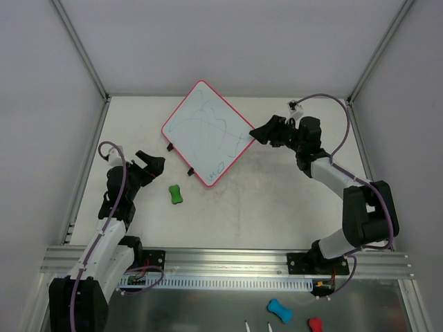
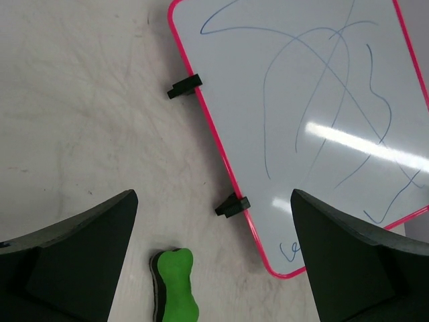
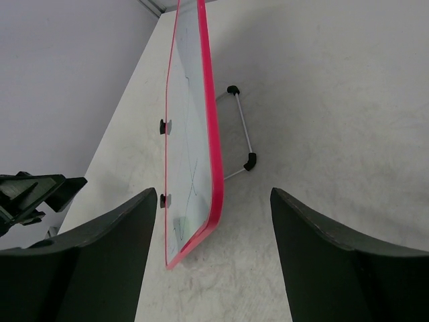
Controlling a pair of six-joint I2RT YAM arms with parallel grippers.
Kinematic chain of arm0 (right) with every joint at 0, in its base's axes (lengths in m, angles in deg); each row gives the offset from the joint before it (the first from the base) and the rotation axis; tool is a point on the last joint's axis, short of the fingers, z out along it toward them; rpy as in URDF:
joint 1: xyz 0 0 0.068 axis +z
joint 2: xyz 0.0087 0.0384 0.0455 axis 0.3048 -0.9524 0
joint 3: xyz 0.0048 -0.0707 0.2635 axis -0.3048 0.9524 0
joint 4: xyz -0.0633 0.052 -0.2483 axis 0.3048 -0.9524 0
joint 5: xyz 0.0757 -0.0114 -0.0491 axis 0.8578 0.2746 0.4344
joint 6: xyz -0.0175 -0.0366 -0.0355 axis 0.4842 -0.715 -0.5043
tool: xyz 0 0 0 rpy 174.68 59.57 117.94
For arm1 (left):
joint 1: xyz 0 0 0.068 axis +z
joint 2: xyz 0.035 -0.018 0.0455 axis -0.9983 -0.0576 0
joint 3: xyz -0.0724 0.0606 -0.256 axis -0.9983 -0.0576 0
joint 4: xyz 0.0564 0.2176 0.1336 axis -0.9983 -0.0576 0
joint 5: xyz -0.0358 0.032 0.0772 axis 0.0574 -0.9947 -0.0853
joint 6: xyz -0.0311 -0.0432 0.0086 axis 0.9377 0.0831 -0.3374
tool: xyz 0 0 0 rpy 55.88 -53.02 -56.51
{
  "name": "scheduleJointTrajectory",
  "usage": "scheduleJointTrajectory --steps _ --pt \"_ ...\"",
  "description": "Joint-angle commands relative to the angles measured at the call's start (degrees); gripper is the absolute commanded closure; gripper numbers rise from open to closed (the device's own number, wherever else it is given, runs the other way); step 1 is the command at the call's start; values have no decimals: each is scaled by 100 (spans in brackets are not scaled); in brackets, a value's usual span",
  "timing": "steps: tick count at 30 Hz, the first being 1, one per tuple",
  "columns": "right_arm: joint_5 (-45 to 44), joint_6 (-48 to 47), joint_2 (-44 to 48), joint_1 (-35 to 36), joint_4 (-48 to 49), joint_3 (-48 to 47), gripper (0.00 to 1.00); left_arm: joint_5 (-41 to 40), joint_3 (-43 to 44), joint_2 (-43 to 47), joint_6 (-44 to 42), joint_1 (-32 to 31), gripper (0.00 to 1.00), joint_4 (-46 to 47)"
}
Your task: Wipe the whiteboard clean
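The whiteboard [image 1: 208,131] sits turned like a diamond at the back middle of the table, white with a red-pink rim and blue scribbles across it [image 2: 301,100]. Two black clips [image 2: 184,87] stick out from its left edge. Seen edge-on in the right wrist view, the whiteboard [image 3: 191,134] leans on a thin wire stand [image 3: 241,127]. My right gripper [image 1: 255,133] is at its right corner, open, with the rim between the fingers [image 3: 212,191] and no contact visible. A green bone-shaped eraser [image 1: 176,195] lies on the table near the board's lower corner. My left gripper [image 1: 154,162] hovers open just above and left of the eraser [image 2: 177,285], holding nothing [image 2: 214,194].
An aluminium rail [image 1: 221,259] runs along the near table edge. Below it lie a blue eraser [image 1: 279,310] and a red one [image 1: 315,324]. Grey walls and slanted frame posts close in the table on three sides.
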Motion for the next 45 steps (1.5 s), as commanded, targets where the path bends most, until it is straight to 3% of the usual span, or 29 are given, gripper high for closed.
scheduleJointTrajectory --steps 1,8,17,26,37,45 --pt "306 113 -69 18 714 -228 29 485 475 -314 -179 -15 1 -238" --pt "517 272 -323 26 1154 -236 42 135 1240 -1290 -444 -217 1 -1574" --pt "737 412 -666 9 1383 -342 49 -24 1846 -2204 -637 -525 1 -2479" --pt "799 360 -745 18 1454 -307 70 -287 2048 -2372 -769 -1271 1 -2787" --pt "869 447 -912 -9 1445 -298 71 -401 2207 -2776 -813 -1465 1 -3253" --pt "869 474 -930 -17 1445 -280 88 -437 2321 -2864 -918 -1483 1 -3376"
